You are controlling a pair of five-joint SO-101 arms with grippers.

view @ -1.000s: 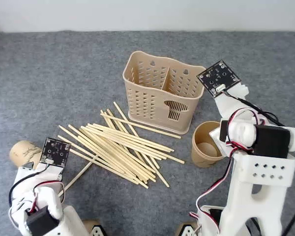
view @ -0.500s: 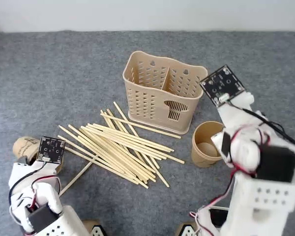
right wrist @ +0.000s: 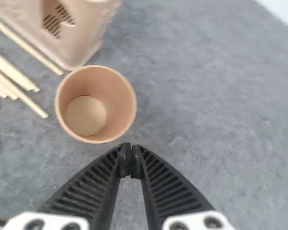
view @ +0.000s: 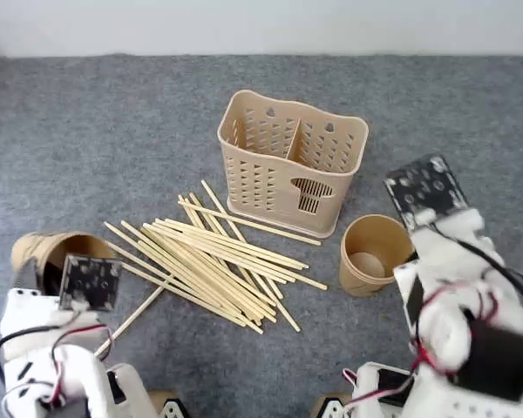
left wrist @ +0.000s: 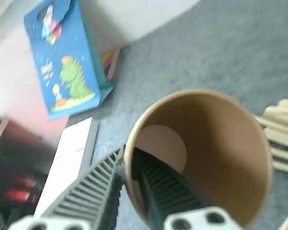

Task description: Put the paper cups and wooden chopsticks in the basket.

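Note:
A tan slotted basket (view: 292, 161) with two compartments stands at the table's middle back. A heap of wooden chopsticks (view: 209, 261) lies in front of it, to the left. One paper cup (view: 375, 252) stands upright at the basket's front right corner; in the right wrist view this cup (right wrist: 96, 103) sits just beyond my right gripper (right wrist: 128, 153), which is shut on nothing. The other paper cup (view: 48, 252) is at the front left, tilted, with my left gripper (left wrist: 127, 155) shut on its rim (left wrist: 201, 143), one finger inside and one outside.
Grey carpet covers the table, with bare room left of the basket and behind it. Past the table's left side, the left wrist view shows a blue paper bag (left wrist: 62, 62) and flat white packets (left wrist: 67, 163). A white wall runs along the back.
The left gripper has raised and tipped its paper cup so the mouth now shows. The right arm has drawn back from the basket toward the table's front right.

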